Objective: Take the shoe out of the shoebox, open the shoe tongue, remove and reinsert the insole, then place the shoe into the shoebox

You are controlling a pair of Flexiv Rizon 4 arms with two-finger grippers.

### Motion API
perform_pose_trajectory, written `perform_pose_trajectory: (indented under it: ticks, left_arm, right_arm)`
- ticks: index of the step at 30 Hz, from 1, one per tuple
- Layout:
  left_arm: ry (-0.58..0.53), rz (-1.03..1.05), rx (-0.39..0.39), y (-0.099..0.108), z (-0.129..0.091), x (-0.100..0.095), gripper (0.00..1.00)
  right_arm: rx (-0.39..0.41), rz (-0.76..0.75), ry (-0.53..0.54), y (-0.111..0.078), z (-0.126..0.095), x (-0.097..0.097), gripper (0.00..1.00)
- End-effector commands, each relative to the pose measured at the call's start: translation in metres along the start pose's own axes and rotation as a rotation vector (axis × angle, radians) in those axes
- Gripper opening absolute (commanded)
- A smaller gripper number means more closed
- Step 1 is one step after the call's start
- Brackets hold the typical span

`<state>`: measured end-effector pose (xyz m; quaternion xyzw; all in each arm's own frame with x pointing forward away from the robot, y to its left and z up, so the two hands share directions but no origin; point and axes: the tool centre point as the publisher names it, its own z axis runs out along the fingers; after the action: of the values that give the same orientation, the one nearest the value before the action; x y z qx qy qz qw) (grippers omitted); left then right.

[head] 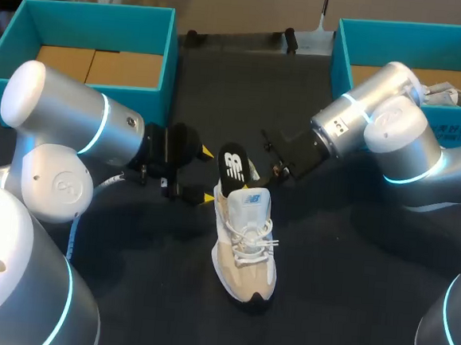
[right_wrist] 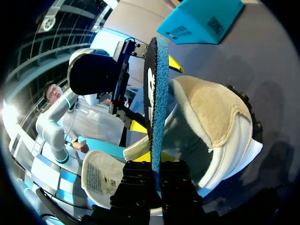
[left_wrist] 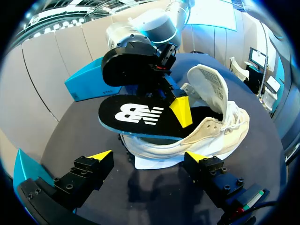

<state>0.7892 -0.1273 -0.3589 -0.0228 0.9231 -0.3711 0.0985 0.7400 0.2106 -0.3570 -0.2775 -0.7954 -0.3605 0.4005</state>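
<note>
And the right pincer [right_wrist: 157, 161] had the insole [head: 232, 166], clamped narrow on its thin blue edge near the heel end, with the black face turned toward the left arm. The shoe [head: 245, 245] sat on the dark surface [head: 349, 294] between the two arms, toe toward the robot, heel away, tongue [left_wrist: 209, 86] thrown up and open. That was the line that mattered. The insole's fore end was tucked into the shoe's mouth and its heel end stuck up behind the collar, so any slide, in or out, looked bound to run along the shoe's length. The left pincer [left_wrist: 149, 157] stood wide, holding nothing, its tips just short of the shoe's side and well placed to brace it.
</note>
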Motion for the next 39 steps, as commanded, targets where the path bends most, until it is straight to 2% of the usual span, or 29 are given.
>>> perform_pose_trajectory:
  ticks: [1, 2, 3, 6, 12, 19, 21, 23, 28, 39]
  left_arm:
    - [-0.003, 0.000, -0.004, -0.001, 0.000, 0.001, 1.00]
    - [-0.003, 0.000, -0.004, -0.001, 0.000, 0.001, 1.00]
    - [-0.003, 0.000, -0.004, -0.001, 0.000, 0.001, 1.00]
    - [-0.003, 0.000, -0.004, -0.001, 0.000, 0.001, 1.00]
    - [-0.003, 0.000, -0.004, -0.001, 0.000, 0.001, 1.00]
    - [-0.003, 0.000, -0.004, -0.001, 0.000, 0.001, 1.00]
    - [-0.003, 0.000, -0.004, -0.001, 0.000, 0.001, 1.00]
    - [-0.003, 0.000, -0.004, -0.001, 0.000, 0.001, 1.00]
    - [-0.003, 0.000, -0.004, -0.001, 0.000, 0.001, 1.00]
    - [-0.003, 0.000, -0.004, -0.001, 0.000, 0.001, 1.00]
  right_arm:
    - [-0.019, -0.005, -0.019, -0.004, 0.003, 0.004, 0.00]
    - [-0.025, -0.009, -0.023, -0.004, 0.003, 0.004, 0.01]
    - [-0.028, -0.015, -0.033, -0.002, 0.001, 0.005, 0.15]
    - [-0.018, -0.034, -0.055, 0.004, -0.003, 0.009, 0.20]
    - [0.008, -0.053, -0.080, 0.014, -0.009, 0.014, 0.23]
    - [0.023, -0.070, -0.091, 0.020, -0.014, 0.010, 0.21]
    - [0.028, -0.068, -0.090, 0.020, -0.014, 0.007, 0.15]
    - [0.036, -0.061, -0.091, 0.019, -0.014, 0.004, 0.00]
    - [0.028, -0.046, -0.094, 0.012, -0.013, 0.003, 0.00]
    - [0.035, 0.027, -0.084, -0.009, 0.005, 0.010, 0.00]
